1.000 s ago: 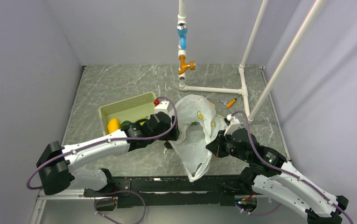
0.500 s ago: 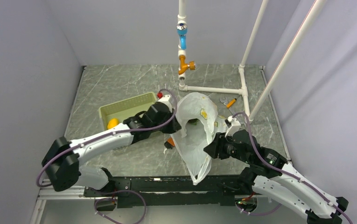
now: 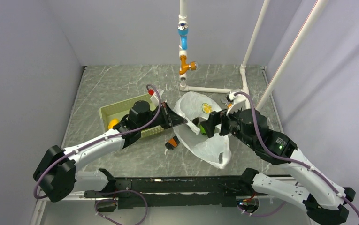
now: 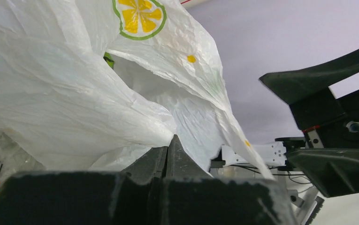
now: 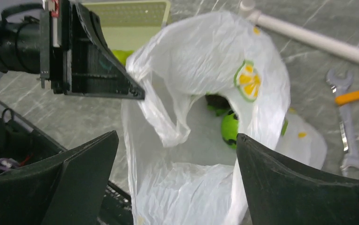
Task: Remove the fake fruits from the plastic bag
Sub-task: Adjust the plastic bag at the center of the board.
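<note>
The plastic bag (image 3: 211, 146) lies crumpled on the table with its mouth facing the near side. My left gripper (image 3: 185, 123) is shut on the bag's left rim (image 4: 121, 126) and holds it up, as the right wrist view also shows (image 5: 139, 95). My right gripper (image 5: 176, 136) hangs wide open over the bag's mouth (image 5: 201, 117), with nothing between its fingers. Inside the bag lie a dark-striped green ball (image 5: 229, 129) and a darker green fruit (image 5: 216, 102). A yellow mango (image 3: 113, 123) sits in the green basket (image 3: 119, 109).
A small orange-and-black brush (image 3: 171, 142) lies on the table just left of the bag. A wrench (image 5: 347, 140) and an orange-handled tool (image 5: 355, 95) lie right of the bag. White pipe framing (image 3: 215, 89) stands behind it.
My right gripper has opened, let go of the bag and moved to the far side over its mouth. My left gripper has shut on the bag's rim. The bag has sagged lower.
</note>
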Robot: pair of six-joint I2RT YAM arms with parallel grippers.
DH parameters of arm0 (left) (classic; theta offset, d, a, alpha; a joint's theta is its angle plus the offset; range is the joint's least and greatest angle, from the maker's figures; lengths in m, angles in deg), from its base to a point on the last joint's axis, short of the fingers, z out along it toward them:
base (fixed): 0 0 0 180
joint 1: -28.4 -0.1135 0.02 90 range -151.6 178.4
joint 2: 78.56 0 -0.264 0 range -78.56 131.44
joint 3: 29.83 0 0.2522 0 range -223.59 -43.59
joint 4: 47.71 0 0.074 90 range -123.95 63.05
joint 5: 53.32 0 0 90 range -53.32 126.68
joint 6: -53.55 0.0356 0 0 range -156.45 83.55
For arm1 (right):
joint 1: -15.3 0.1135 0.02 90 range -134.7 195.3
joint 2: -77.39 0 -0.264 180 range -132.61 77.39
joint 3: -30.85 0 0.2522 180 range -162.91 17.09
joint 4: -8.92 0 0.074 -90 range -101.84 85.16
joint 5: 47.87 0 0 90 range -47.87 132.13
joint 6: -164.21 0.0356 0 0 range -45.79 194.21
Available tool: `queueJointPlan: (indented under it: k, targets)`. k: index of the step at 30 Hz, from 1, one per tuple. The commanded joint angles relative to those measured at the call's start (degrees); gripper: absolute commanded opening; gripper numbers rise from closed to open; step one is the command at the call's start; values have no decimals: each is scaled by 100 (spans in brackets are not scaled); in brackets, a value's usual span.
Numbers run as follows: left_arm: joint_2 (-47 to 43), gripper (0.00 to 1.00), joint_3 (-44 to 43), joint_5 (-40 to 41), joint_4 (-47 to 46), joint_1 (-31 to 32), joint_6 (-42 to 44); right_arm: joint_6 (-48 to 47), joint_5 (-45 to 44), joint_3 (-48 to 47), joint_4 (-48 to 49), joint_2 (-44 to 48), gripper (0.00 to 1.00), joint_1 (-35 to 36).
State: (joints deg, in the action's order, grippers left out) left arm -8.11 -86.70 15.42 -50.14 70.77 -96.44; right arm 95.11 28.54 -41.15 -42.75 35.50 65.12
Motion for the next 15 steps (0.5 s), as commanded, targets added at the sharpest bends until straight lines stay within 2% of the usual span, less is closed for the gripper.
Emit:
queueJointPlan:
  k: [1, 4, 6, 8, 12, 15]
  targets:
    - [86, 0, 178, -420, -1139, -116, -614, -964, -616, -654, 217, -419, 99, 10]
    - [63, 0, 189, -381, -1046, -116, -538, -735, -1154, -900, -166, -532, 99, 16]
    - [14, 0, 156, -322, -830, -119, -446, -835, -790, -691, 44, -351, 99, 8]
    - [-51, 0, 166, -267, -730, -124, -402, -995, 15, -382, 498, -163, 99, 9]
    - [-155, 0, 200, -243, -645, -136, -368, -972, 1119, 148, 1219, -314, 80, 14]
    - [-225, 0, 190, -197, -474, -135, -287, -852, 1585, 490, 1502, -658, 68, 13]
